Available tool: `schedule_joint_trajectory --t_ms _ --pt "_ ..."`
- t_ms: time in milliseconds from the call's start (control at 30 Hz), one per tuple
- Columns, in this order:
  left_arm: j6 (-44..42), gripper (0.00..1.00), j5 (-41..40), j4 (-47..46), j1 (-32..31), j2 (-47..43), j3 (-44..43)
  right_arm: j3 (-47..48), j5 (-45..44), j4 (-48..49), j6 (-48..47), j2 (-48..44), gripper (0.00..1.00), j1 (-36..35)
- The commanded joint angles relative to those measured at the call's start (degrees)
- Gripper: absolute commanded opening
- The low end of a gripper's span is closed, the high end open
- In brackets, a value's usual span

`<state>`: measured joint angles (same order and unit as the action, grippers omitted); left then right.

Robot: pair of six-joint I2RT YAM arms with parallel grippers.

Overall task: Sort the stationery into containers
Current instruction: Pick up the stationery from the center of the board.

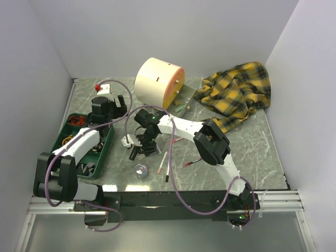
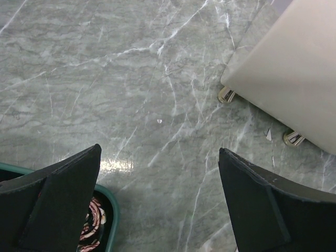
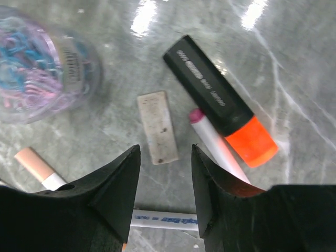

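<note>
Nearest the arm bases, a clear jar of blue and pink bits stands on the grey marble desk. Its label is too blurred to read. Loose pens lie beside it, among them a tan-capped pen and a white pen with blue print that passes under the fingers, its print illegible.

The right gripper hangs low over the desk with its jaws partly spread and nothing between them. A tan block lies flat just ahead of the gap, its long axis in line with it. To the right of the block lies an orange-capped black marker. It lies diagonally, cap towards the right finger, and the small white print on its barrel is unreadable. A pink-tipped white pen lies alongside the marker, parallel to it.

Further left, the left gripper is spread wide and empty over bare desk, by the rim of a green tray.

Beyond stands the cream cabinet, one drawer pulled out of its orange front. A yellow plaid cloth is heaped to its right.
</note>
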<state>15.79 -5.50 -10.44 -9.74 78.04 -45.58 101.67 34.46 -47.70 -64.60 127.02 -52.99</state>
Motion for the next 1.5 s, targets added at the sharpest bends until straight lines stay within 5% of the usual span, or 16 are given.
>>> schedule_joint_trajectory --t_ms 0,433,600,800,1133,1467 --pt "0.5 0.99 -1.2 -2.0 -0.2 -2.2 0.1 1.2 -3.3 2.9 3.8 1.5 0.52 -0.9" --pt "-0.7 0.99 -1.6 -5.4 -0.1 -2.9 0.7 -0.9 -7.9 1.7 3.3 2.1 0.47 -2.0" --pt "-0.1 0.99 -1.3 -5.1 -0.3 -2.9 0.9 -2.1 -7.0 1.5 2.1 1.2 0.22 -2.1" --pt "-1.6 0.99 -0.9 -1.0 -0.2 -2.2 -1.5 1.2 -5.6 -3.3 1.9 0.0 0.11 -0.3" --pt "-4.1 0.99 3.2 4.3 4.5 0.5 -7.6 1.9 -4.6 -11.2 3.5 -11.2 0.10 7.9" --pt "-6.4 0.99 2.6 5.8 5.6 6.9 -16.7 -1.8 -12.7 -4.2 10.6 -21.0 0.11 19.0"
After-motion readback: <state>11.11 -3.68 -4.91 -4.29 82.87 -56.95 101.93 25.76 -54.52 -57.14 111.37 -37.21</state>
